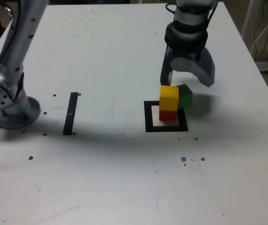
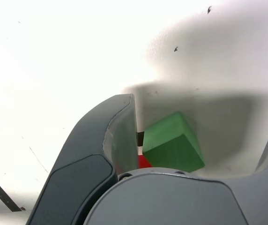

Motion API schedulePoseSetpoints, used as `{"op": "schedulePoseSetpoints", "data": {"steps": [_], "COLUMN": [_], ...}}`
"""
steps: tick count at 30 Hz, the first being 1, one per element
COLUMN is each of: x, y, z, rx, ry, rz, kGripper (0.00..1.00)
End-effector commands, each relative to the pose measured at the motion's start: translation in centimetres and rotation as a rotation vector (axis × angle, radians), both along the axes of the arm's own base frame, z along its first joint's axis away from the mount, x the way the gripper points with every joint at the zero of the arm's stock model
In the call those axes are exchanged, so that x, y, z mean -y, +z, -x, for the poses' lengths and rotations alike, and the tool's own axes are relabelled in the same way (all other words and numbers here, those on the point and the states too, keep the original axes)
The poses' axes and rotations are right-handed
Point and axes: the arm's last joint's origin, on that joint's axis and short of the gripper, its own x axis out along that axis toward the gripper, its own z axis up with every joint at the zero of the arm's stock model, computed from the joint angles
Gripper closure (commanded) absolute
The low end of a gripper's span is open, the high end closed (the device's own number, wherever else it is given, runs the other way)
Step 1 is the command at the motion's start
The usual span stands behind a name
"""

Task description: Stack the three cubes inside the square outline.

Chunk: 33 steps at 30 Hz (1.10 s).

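**Exterior view: three cubes at one square, gripper spread above them**

Exterior view takes in one white table [image 1: 124, 56] with one grey metal robot arm [image 1: 12, 61], its base at the left edge of the frame. At upper right hangs the arm's single dark grey gripper [image 1: 188, 80], jaws spread wide and holding nothing.

One thick black square outline with a white centre [image 1: 148, 117] lies right of centre. Inside it stands a small matte red cube [image 1: 167, 115] with a matte yellow cube [image 1: 169, 97] on top. A matte green cube [image 1: 185, 96] sits tilted just behind the yellow one; whether it touches cannot be told.

One thin black strip [image 1: 70, 113] lies well apart at centre left. Small dark specks dot the table.

In the wrist view the green cube [image 2: 174, 147] lies between the open jaws, with a sliver of the red cube [image 2: 144, 162] beside it.
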Motion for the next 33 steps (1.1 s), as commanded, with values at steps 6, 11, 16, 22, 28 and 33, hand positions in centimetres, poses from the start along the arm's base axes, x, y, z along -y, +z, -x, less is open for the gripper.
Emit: {"op": "schedulePoseSetpoints", "data": {"steps": [6,11,16,22,28,33], "x": [0.1,0.0,0.1,0.0,0.0,-0.1], "y": [-1.3,-2.3,-3.1,-3.5,-3.6,-3.7], "z": [-0.2,-0.5,-0.6,-0.7,-0.8,-1.1], "rx": [-0.036,-0.057,-0.070,-0.069,-0.053,-0.024], "ry": [-0.006,-0.005,-0.007,-0.012,-0.013,-0.015], "rz": [0.012,0.016,0.018,0.006,-0.004,-0.016], "kGripper": [0.08,0.17,0.21,0.33,0.42,0.61]}}
